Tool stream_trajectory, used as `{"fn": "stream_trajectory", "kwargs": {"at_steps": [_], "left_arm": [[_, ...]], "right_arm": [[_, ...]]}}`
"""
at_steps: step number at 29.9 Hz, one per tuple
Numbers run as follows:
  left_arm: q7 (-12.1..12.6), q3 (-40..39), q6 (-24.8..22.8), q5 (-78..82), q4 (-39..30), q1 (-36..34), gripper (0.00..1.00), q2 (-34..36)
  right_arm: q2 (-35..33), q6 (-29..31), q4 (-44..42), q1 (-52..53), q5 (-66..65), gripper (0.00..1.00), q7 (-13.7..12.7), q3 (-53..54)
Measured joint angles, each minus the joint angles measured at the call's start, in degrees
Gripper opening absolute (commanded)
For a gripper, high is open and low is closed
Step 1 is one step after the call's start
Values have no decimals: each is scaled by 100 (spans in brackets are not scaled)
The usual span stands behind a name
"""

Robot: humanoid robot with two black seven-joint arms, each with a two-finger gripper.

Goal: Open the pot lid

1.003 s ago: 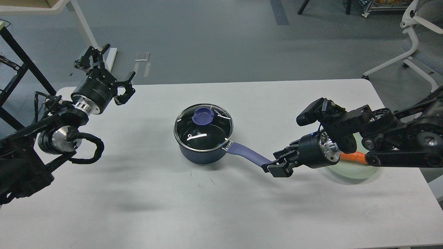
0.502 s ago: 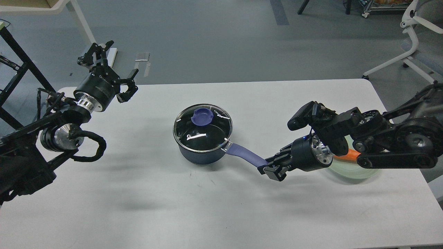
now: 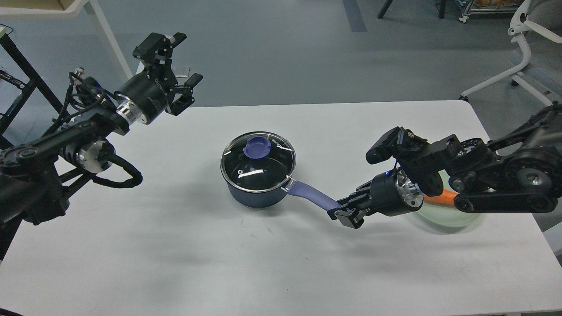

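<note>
A dark blue pot (image 3: pixel 257 193) stands in the middle of the white table (image 3: pixel 281 263). Its glass lid (image 3: pixel 258 162) with a blue knob (image 3: pixel 257 146) lies shut on it. The pot's purple handle (image 3: pixel 312 196) points to the lower right. My right gripper (image 3: pixel 344 213) is shut on the end of that handle. My left gripper (image 3: pixel 178 72) is open and empty, raised above the table's back left edge, well to the upper left of the lid.
A pale green plate (image 3: pixel 452 217) with an orange carrot (image 3: pixel 441 197) sits at the right, partly hidden by my right arm. A white chair (image 3: pixel 527 57) stands on the floor at the back right. A black frame (image 3: pixel 22 83) stands at the left.
My left gripper has risen and moved right, toward the pot. My right gripper has shifted slightly left along the handle end and has closed on it. The pot has hardly moved.
</note>
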Motion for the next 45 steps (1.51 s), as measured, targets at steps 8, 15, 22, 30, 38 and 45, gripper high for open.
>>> {"fn": "stream_trajectory", "kwargs": {"at_steps": [8,15,22,30,38,45], "left_arm": [[1,58,135,3493,-816,-419,100,-144],[19,267,324,6823,-1002,-440,100,-666],[52,1150,1159,7967,-564,-486,100,-806],[35,2019,1753,7972,221,-762,100,-867],[-197,2331,1965,7892,256,-727,99,-894],[-211,2352,2020,7914,420,-749,89,-891]], "right_arm": [[-8,12,-22,37,-15,20,9,4],[29,12,-42,35,-16,20,17,22],[-1,12,-48,-14,-24,20,30,24],[57,12,-67,2,-25,20,30,30],[67,19,-75,43,-25,20,29,30],[71,20,-76,29,-25,21,27,30]]}}
